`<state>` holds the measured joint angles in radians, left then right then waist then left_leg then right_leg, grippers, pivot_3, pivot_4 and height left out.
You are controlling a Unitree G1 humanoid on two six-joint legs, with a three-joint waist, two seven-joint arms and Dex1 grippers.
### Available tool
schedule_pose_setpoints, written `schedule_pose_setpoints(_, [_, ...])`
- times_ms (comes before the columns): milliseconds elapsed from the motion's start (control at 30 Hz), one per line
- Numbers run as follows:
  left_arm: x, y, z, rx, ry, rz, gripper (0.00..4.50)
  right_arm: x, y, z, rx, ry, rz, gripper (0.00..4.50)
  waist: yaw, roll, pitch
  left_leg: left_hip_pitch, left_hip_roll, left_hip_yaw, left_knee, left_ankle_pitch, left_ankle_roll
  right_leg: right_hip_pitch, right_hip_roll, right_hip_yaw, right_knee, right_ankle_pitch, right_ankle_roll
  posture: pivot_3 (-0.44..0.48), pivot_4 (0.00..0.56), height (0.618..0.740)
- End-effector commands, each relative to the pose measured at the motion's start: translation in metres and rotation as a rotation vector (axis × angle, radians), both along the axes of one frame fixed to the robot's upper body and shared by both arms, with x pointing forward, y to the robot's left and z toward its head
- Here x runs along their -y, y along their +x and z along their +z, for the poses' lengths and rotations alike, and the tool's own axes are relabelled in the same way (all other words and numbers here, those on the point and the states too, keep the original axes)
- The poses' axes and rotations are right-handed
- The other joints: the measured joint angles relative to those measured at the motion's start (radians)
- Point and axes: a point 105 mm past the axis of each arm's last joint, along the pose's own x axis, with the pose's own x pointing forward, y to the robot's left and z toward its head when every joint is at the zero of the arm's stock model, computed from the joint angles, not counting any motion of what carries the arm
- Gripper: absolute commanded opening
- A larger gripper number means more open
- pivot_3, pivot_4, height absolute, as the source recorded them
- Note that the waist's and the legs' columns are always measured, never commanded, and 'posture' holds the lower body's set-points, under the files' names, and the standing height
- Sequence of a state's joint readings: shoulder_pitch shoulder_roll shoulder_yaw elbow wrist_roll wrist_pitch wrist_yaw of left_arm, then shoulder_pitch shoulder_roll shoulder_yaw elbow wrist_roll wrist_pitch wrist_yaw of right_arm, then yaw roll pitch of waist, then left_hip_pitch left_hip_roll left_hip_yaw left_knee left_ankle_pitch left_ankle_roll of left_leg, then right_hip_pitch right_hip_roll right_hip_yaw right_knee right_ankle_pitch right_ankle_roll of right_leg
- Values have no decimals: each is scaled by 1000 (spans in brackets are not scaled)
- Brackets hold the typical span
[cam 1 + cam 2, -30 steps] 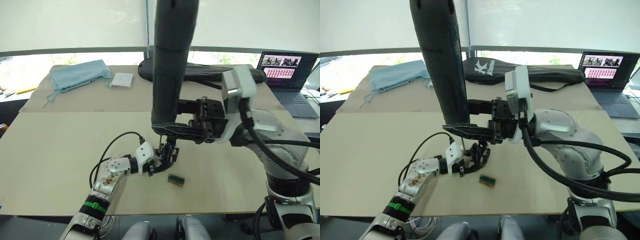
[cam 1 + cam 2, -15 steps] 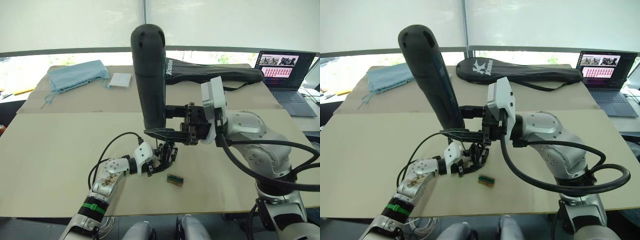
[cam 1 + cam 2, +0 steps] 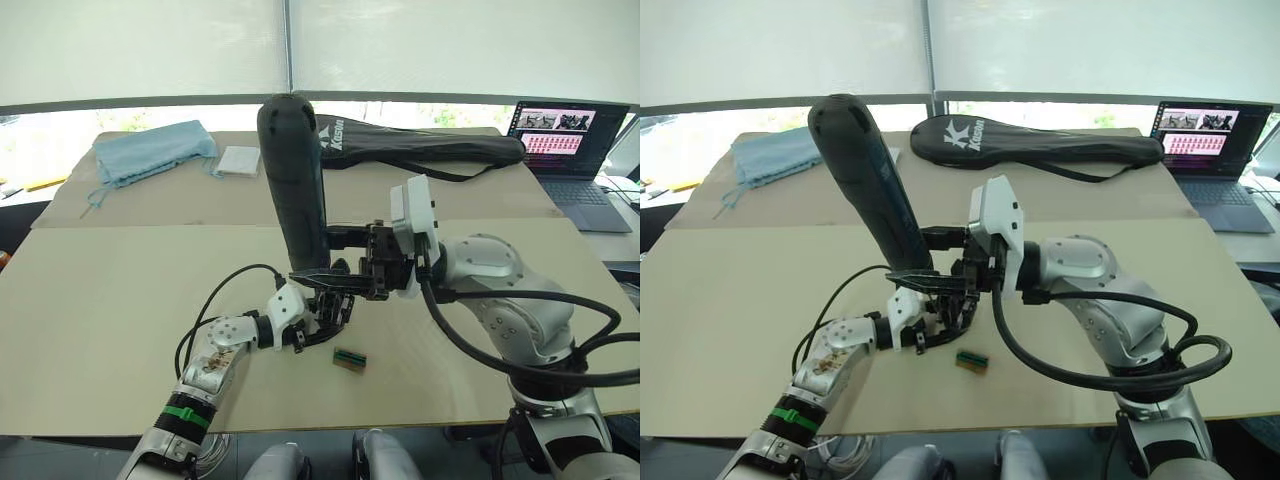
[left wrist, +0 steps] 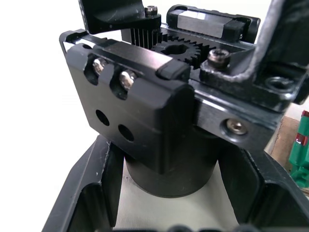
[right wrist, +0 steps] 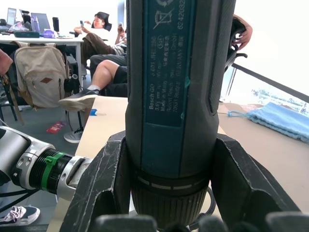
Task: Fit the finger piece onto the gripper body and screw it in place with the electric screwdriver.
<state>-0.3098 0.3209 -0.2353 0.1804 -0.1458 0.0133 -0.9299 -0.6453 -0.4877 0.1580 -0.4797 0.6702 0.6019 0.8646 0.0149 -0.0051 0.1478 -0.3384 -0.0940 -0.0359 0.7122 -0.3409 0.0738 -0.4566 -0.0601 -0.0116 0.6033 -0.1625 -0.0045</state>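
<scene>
Centrally in frame, my right gripper (image 3: pixel 335 279) clamped the electric screwdriver (image 3: pixel 293 180); my left gripper (image 3: pixel 318 318) pinched the gripper body (image 4: pixel 159 121). Tilt risked the bit slipping off its screw.

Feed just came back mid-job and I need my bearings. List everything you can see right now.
electric screwdriver: 1, black, upright over the gripper body
gripper body: 1, black, table centre
small box: 1, green-brown, beside the gripper body
racket bag: 1, black, far edge
cloth: 1, light blue, far left
white packet: 1, beside the cloth
laptop: 1, open, far right
table: 1, beige
left gripper: shut on gripper body
right gripper: shut on electric screwdriver
</scene>
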Motion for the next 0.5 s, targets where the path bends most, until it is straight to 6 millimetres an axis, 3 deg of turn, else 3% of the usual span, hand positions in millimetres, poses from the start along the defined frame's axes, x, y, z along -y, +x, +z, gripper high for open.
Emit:
schedule_pose_setpoints(33, [-5,-5,-20,-81,51,12,2312,0,-8,16,76,39,25,1902,0,0,0,0,0,0,0,0,0,0,0,0,0,0,0,0,150,740])
schedule_pose_setpoints(500, [-5,-5,-19,-79,53,14,2312,-2,-7,15,71,35,23,1902,-1,0,0,0,0,0,0,0,0,0,0,0,0,0,0,0,150,740])
